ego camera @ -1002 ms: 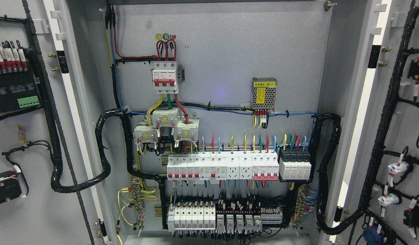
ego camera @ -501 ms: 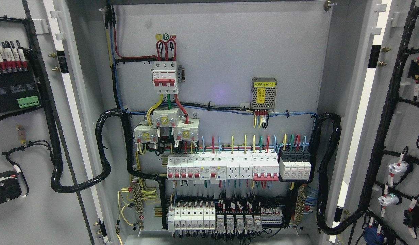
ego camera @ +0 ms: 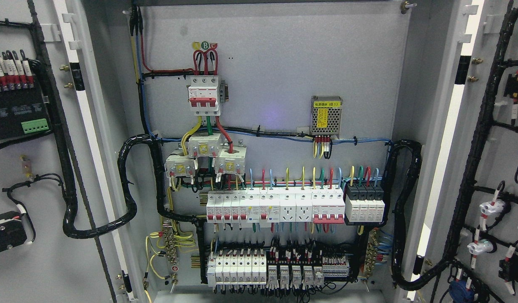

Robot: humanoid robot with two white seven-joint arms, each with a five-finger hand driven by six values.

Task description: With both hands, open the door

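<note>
Neither of my hands shows in the head view, so I cannot tell their state or give places relative to them. Both cabinet doors stand swung wide: the left door (ego camera: 27,168) and the right door (ego camera: 498,160), each cut off by the picture's edge. Between them the back panel (ego camera: 276,71) carries a red-handled breaker (ego camera: 204,94) and rows of breakers (ego camera: 276,207). Nothing has changed since the earlier pictures.

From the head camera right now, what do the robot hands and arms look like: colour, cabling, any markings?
Nothing to describe: neither robot hand nor any part of an arm shows in the head view. The frame holds only the cabinet with the left door and right door swung open, and the wired back panel with its breaker row.
</note>
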